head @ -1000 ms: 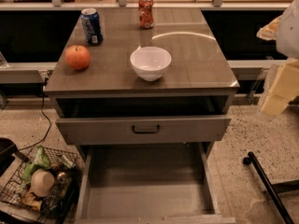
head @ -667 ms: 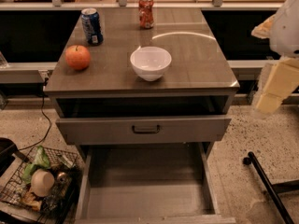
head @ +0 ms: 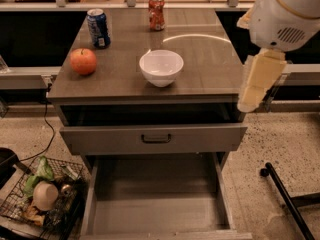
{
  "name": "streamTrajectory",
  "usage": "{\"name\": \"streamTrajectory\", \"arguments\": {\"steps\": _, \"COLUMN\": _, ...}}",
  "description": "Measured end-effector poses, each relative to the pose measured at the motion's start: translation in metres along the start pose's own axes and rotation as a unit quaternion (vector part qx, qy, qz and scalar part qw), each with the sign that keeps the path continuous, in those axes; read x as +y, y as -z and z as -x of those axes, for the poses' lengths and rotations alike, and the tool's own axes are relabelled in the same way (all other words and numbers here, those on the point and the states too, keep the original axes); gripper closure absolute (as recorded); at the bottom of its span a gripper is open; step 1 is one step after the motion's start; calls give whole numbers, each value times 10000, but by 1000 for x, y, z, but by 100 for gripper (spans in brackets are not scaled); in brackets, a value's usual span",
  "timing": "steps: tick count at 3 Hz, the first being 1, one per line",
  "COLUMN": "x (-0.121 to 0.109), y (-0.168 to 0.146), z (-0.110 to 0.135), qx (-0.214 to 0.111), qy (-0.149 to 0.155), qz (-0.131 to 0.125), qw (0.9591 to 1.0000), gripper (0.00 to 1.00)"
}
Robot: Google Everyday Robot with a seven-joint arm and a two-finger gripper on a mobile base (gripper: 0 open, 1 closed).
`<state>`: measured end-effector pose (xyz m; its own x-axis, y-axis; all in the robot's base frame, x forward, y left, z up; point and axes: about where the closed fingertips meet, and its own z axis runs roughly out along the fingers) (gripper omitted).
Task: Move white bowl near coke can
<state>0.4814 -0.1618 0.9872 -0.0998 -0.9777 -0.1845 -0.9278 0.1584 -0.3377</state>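
Note:
The white bowl stands upright and empty near the front middle of the brown table top. The coke can, red with a silver top, stands at the back edge, well behind the bowl. My gripper hangs down from the white arm at the right, just past the table's right front corner, to the right of the bowl and apart from it. It holds nothing that I can see.
A blue can stands at the back left, and a red apple at the left. Under the top, an upper drawer is slightly out and a lower drawer is pulled wide open. A wire basket of items sits on the floor at left.
My arm and gripper have moved left, closer to the table's right edge. The bowl, cans and apple have not moved.

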Motion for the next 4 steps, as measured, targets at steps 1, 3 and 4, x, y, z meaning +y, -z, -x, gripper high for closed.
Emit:
{"name": "streamTrajectory", "arguments": {"steps": 1, "x": -6, "y": -10, "z": 17, "qx": -41, "qy": 139, "qz": -46, "qw": 9999, "gripper": 0}}
{"name": "streamTrajectory", "arguments": {"steps": 3, "x": -14, "y": -45, "z": 65, "qx": -377, "qy": 514, "qz": 2, "qw": 9980, "gripper": 0}}
{"name": "streamTrajectory", "arguments": {"steps": 4, "x": -25, "y": -71, "z": 90, "qx": -439, "qy": 738, "qz": 80, "qw": 9963, "gripper": 0}}
